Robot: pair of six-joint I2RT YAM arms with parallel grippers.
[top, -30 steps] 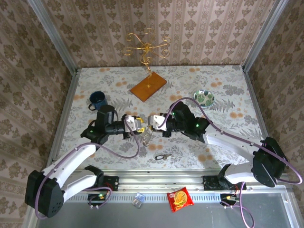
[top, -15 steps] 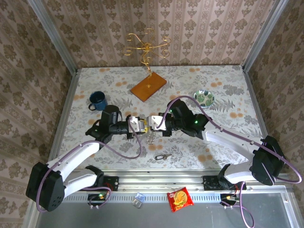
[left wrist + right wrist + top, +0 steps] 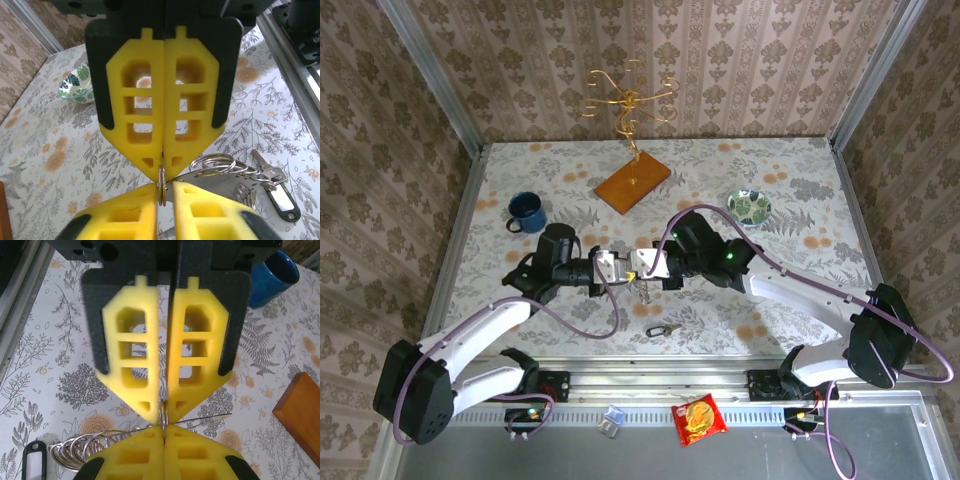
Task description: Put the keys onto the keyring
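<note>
Claws meet tip to tip over the middle of the tabletop, toward its near edge. The left claw (image 3: 617, 268) and right claw (image 3: 642, 266) are each pressed together on the keyring (image 3: 161, 182), pinching its thin metal edge-on from opposite sides. A bunch of silvery loops (image 3: 220, 162) sits just beside them. The dark-headed key (image 3: 660, 329) lies loose closer to the near edge, apart from both. Threading likely calls for one claw to hold firm while the other lets go to fetch it, without twisting the ring.
</note>
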